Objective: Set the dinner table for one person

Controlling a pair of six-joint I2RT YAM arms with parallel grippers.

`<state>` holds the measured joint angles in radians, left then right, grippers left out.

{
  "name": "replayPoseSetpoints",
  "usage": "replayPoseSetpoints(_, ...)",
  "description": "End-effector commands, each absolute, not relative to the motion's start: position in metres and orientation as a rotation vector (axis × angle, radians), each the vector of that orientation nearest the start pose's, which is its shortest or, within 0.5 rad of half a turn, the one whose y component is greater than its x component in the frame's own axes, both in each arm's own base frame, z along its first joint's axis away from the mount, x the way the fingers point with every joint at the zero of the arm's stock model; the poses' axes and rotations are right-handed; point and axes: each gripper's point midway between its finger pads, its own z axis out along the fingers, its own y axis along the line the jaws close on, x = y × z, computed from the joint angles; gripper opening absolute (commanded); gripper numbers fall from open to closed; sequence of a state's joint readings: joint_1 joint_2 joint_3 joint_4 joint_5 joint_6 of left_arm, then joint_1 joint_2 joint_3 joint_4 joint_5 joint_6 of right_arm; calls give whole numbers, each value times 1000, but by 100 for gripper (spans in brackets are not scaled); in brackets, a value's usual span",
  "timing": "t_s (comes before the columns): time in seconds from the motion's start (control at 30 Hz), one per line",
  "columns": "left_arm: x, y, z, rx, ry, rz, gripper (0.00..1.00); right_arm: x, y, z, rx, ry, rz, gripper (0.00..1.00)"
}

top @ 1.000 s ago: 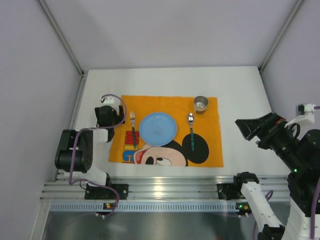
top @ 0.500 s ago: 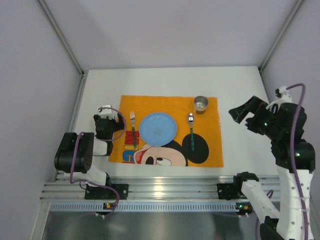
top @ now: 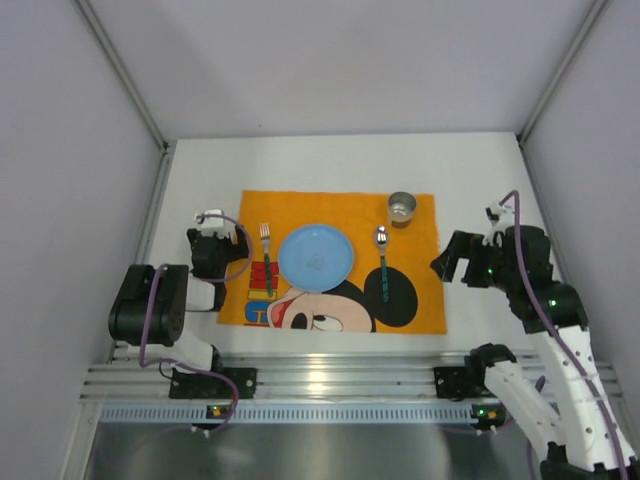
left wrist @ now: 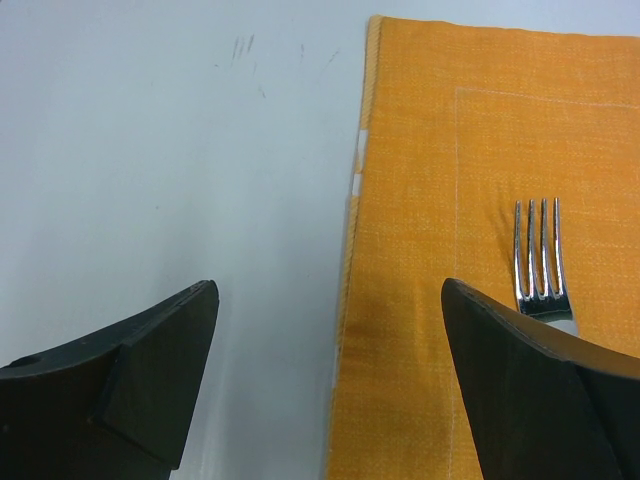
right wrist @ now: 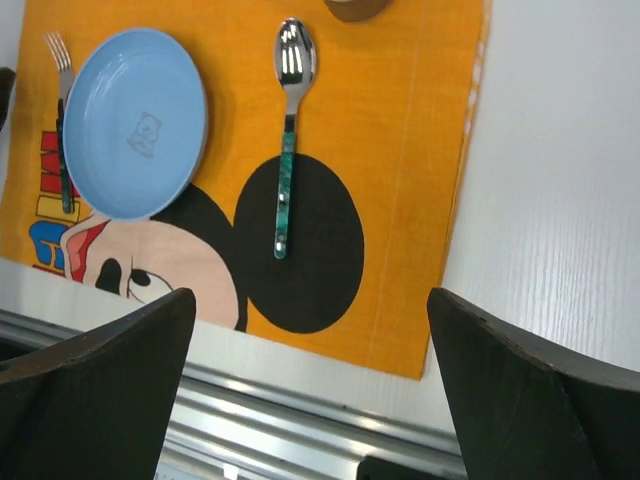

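The white dinner table (top: 330, 160) bears an orange cartoon-mouse placemat (top: 420, 300). On the mat lie a blue plate (top: 315, 255), a fork (top: 266, 258) to its left, a green-handled spoon (top: 382, 262) to its right and a small metal cup (top: 401, 208) at the far right corner. My left gripper (top: 212, 250) is open and empty at the mat's left edge; its view shows the fork tines (left wrist: 537, 255). My right gripper (top: 447, 268) is open and empty, raised beside the mat's right edge; its view shows the plate (right wrist: 135, 120) and spoon (right wrist: 288, 130).
Grey walls with metal corner posts enclose the table on three sides. An aluminium rail (top: 330, 380) with both arm bases runs along the near edge and shows in the right wrist view (right wrist: 300, 420). Bare white tabletop lies behind the mat and right of it (right wrist: 560, 200).
My right arm has swung down and leftward from the table's right side to the mat's right edge. My left gripper shifted slightly nearer early on, then stayed still.
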<state>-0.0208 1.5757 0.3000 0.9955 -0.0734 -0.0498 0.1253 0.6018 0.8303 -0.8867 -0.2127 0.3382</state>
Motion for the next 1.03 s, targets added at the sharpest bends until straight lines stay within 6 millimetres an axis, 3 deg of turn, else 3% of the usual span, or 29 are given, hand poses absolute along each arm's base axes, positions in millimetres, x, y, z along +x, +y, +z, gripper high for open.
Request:
replayPoseSetpoints(0.0,393,4,82,-80,1733,22,98,229,90,228,-27,2182,407,100)
replayPoseSetpoints(0.03,393,4,83,-80,1731,19,98,230,120,224,-176,2226,410,100)
replayPoseSetpoints(0.07,393,4,82,-80,1734,22,98,245,115,221,-153,2214,242,100)
replayPoseSetpoints(0.1,393,4,82,-80,1733,20,99,249,131,218,-232,2216,207,100)
replayPoseSetpoints(0.13,393,4,82,-80,1733,20,99,253,168,212,-378,2243,192,100)
replayPoseSetpoints(0.2,393,4,81,-80,1736,20,99,268,184,214,-360,2254,113,100)
replayPoseSetpoints(0.23,393,4,82,-79,1733,21,98,277,197,219,-346,2259,123,100)
replayPoseSetpoints(0.3,393,4,82,-79,1733,21,98,282,206,227,-333,2219,178,100)
replayPoseSetpoints(0.37,393,4,83,-80,1731,19,98,281,190,241,-236,2111,202,100)
replayPoseSetpoints(0.43,393,4,82,-79,1733,21,98,282,141,246,-79,2025,137,100)
replayPoseSetpoints(0.47,393,4,82,-79,1733,21,98,286,130,249,-30,1986,149,100)
replayPoseSetpoints(0.5,393,4,82,-79,1733,21,99,288,114,246,32,1971,132,100)
replayPoseSetpoints(0.53,393,4,82,-79,1733,21,98,290,86,233,127,1973,82,100)
replayPoseSetpoints(0.63,393,4,82,-79,1733,21,99,298,55,205,239,2020,-3,100)
replayPoseSetpoints(0.77,393,4,82,-80,1733,22,98,311,44,186,308,2076,-107,100)
replayPoseSetpoints(0.87,393,4,82,-79,1731,21,98,323,46,184,314,2090,-99,100)
replayPoseSetpoints(1.0,393,4,82,-80,1731,22,99,335,29,186,358,2049,-168,100)
